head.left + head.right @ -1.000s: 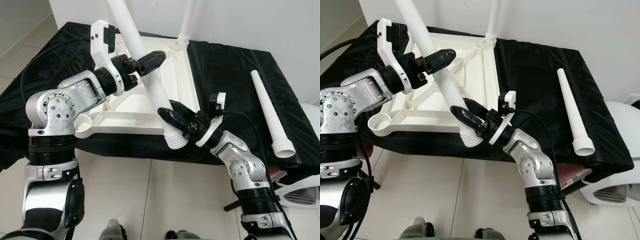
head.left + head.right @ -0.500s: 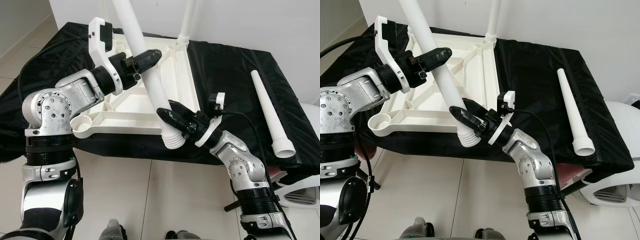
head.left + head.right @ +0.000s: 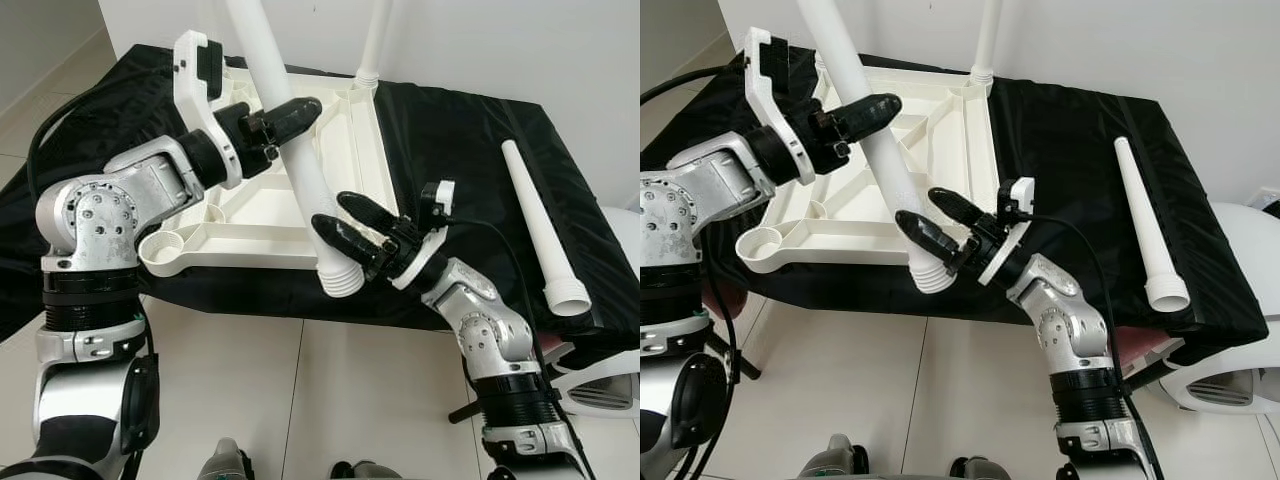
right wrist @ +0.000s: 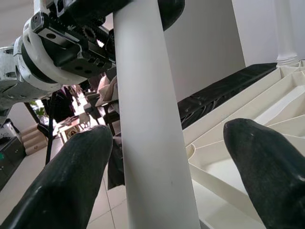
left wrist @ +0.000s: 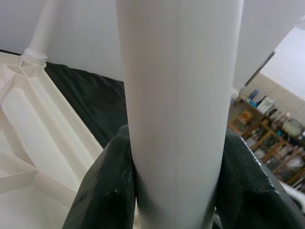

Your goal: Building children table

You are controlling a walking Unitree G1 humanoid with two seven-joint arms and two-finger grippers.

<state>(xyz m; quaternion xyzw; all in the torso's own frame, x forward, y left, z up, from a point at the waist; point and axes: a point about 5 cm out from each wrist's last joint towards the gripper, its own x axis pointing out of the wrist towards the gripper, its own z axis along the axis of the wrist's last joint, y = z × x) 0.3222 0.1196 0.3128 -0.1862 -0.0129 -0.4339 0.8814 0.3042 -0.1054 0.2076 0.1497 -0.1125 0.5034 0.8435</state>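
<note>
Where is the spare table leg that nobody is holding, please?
The spare table leg lies loose on the black cloth at the robot's right, beyond the right end effector and apart from the upturned tabletop.

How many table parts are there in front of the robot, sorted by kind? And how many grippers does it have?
White table legs: 3. One held by the left gripper, one standing screwed into the far corner, one lying loose on the black cloth.
White tabletop, upside down: 1.
Grippers: 2, the second being the right gripper, open around the held leg.
Total: 6.
</note>
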